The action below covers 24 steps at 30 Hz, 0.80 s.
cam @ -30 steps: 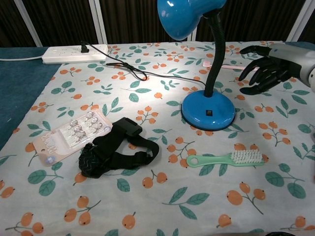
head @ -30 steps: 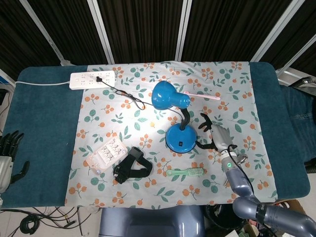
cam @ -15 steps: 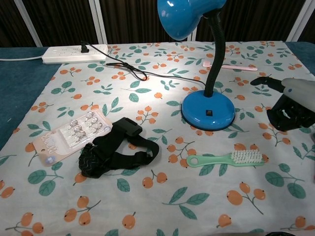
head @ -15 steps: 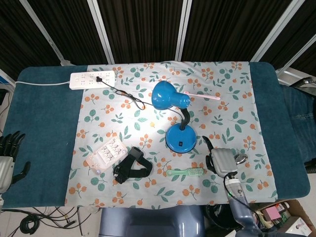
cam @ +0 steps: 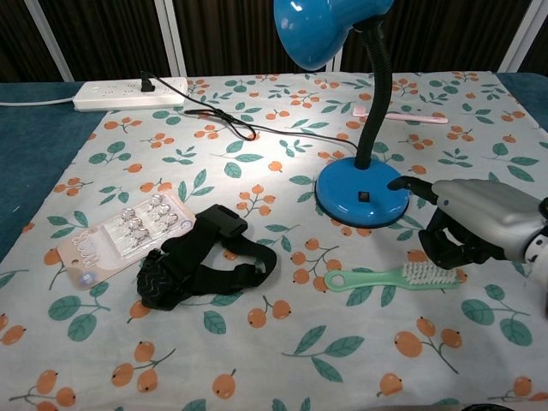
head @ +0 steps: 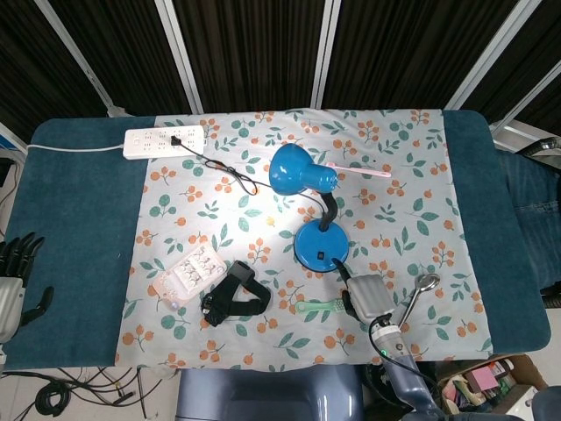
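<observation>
Brush [cam: 396, 277] lies on the worktop in front of the lamp base [cam: 363, 196], long axis left-right, bristles at its right end. Right hand [cam: 467, 229] hovers just over the bristle end, fingers [cam: 445, 248] curled down, holding nothing. Left hand [head: 16, 272] far off, fingers apart, empty.

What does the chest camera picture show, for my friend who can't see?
The robot's right hand hovers over the bristle end of a green brush, beside the base of a lit blue desk lamp. To the left on the flowery tablecloth lie a black strap and a clear packet, with a white power strip at the back.
</observation>
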{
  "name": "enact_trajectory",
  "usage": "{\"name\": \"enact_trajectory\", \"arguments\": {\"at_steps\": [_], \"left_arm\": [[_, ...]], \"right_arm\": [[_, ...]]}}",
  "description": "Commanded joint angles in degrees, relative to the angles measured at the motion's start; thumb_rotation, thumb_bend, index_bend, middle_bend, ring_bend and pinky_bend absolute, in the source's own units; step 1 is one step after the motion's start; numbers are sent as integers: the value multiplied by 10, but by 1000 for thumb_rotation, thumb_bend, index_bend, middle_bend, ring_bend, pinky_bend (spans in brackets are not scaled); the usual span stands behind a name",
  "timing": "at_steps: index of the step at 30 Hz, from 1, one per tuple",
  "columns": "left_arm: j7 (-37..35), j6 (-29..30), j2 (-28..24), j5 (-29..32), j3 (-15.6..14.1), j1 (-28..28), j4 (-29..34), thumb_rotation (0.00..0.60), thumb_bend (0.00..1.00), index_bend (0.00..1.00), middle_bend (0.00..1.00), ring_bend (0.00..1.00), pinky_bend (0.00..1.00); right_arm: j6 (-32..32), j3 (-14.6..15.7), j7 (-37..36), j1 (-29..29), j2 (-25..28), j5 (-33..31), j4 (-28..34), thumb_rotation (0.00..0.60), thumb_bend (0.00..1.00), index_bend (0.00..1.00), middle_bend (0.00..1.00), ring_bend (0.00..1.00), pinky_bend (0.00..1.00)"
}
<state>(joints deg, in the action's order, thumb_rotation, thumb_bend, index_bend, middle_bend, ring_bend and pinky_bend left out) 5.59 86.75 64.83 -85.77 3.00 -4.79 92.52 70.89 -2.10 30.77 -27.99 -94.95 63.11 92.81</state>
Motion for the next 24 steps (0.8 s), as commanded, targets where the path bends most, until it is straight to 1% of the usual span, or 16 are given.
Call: {"name": "enact_trajectory", "arguments": {"at_steps": [1, 15, 24], "left_arm": [[0, 0, 0, 0, 0, 0, 0, 600, 387, 0, 21, 0, 34], [0, 0, 0, 1, 0, 0, 0, 600, 386, 0, 21, 0, 34], [0, -1, 1, 1, 1, -1, -1, 600, 386, 0, 21, 0, 35]], "right_arm": [[-8, -5, 4, -3, -8, -7, -9, 600, 614, 101, 845, 875, 705], [-32, -31, 18, -19, -39, -30, -44, 600, 614, 100, 846, 874, 705], [-46, -39, 27, -27, -49, -39, -56, 600, 614, 100, 846, 873, 705]]}}
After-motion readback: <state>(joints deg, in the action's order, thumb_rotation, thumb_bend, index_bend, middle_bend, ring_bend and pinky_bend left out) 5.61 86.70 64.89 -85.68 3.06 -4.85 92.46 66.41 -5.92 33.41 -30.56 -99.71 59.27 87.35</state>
